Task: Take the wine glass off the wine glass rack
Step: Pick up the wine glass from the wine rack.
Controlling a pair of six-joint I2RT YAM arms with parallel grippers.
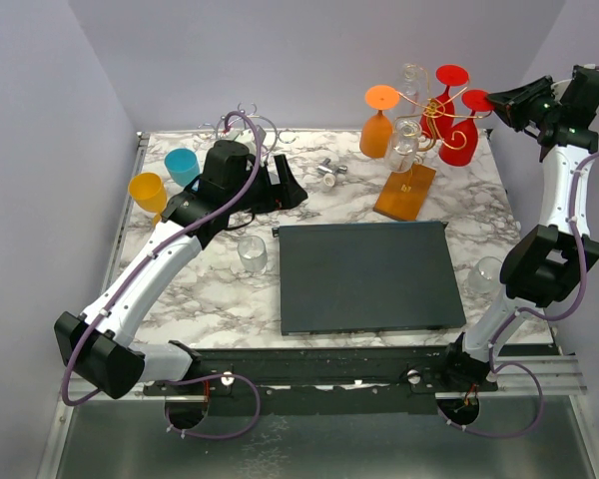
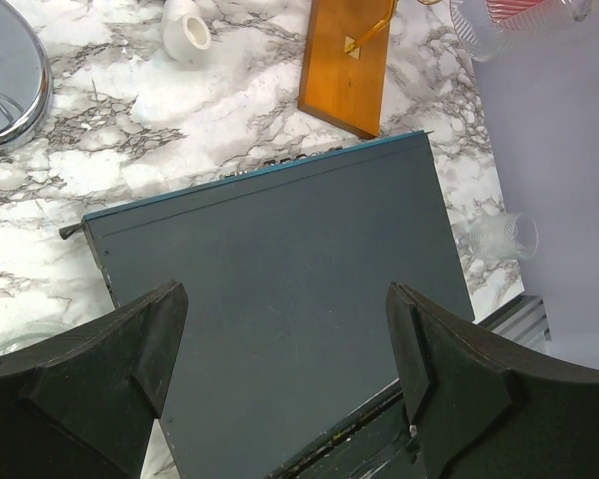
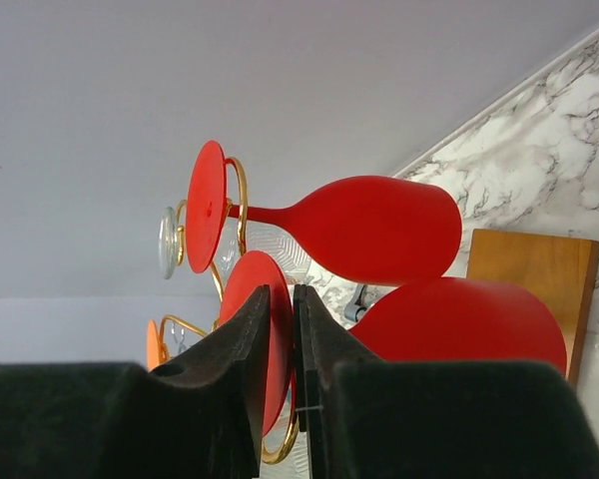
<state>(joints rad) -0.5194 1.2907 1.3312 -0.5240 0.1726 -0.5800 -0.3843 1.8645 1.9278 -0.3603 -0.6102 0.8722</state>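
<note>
The right fingers (image 3: 230, 399) stand almost together and seem to pinch the foot of a red wine glass (image 3: 459, 334). The glass hangs upside down on the wine glass rack (image 1: 405, 190) at the bench's (image 1: 240, 309) far right. The left fingers (image 2: 120, 359) gape wide above a dark tray (image 2: 280, 259).

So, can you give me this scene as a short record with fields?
rack: wooden base, gold wire hooks, far right of table
hanging: near red glass, far red glass, orange glass, clear glasses
right gripper: at near red glass's foot, jaws nearly together, grip unclear
left gripper: open, empty, above dark mat
</note>
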